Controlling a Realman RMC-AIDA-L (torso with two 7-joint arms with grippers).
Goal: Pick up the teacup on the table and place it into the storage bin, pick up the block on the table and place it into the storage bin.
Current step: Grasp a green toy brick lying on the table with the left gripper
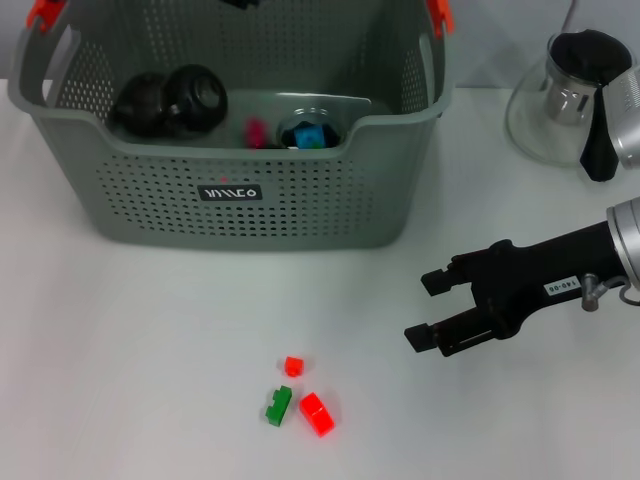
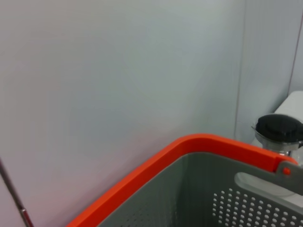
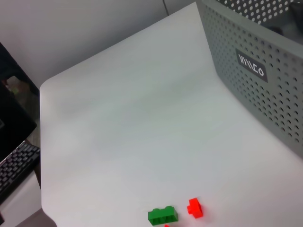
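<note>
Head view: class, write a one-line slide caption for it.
Open right hand hovers over white table beside three small red and green plastic blocks, grey perforated plastic storage bin behind.

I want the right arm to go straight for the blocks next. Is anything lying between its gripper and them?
Nothing visible. The right gripper, open, hovers over bare table to the right of the small red block, green block and larger red block. The storage bin stands farther back, and the glass teapot is behind the arm.

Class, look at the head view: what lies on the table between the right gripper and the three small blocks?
Nothing: in the head view, bare white table separates the open right gripper from the blocks.
</note>
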